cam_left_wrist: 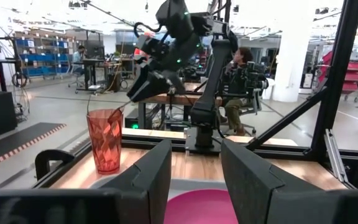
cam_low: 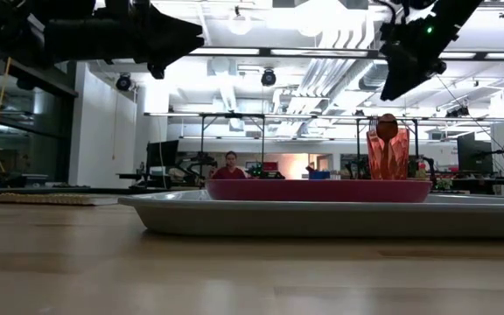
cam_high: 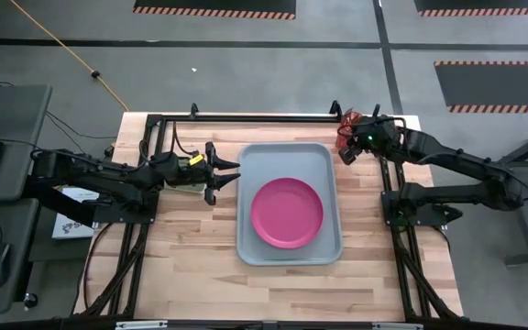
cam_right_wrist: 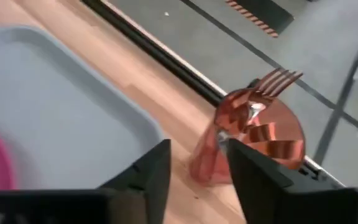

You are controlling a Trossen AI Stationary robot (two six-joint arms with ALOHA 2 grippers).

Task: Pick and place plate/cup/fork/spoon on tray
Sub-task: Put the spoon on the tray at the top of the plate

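Cup on the bare wood off the tray's far right corner, right gripper poised above it

From overhead the cup (cam_high: 350, 120) is half hidden under the right gripper (cam_high: 346, 152); the low view shows more of it, a ribbed translucent red-orange tumbler (cam_low: 388, 152) holding a fork (cam_right_wrist: 277, 80) and a spoon bowl; that gripper's fingers stand apart, just clear of the rim; the magenta plate (cam_high: 286, 213) lies flat on the grey-blue tray (cam_high: 273, 156); the left gripper (cam_high: 230, 173) waits with fingers spread at the tray's left edge.

We are in an open robotics lab: hazard-striped floor mats (cam_high: 214, 9), a wooden desk (cam_high: 181, 257), ceiling ducts (cam_low: 234, 87), and a seated person (cam_left_wrist: 238, 81) beyond our left fingers (cam_left_wrist: 148, 180).
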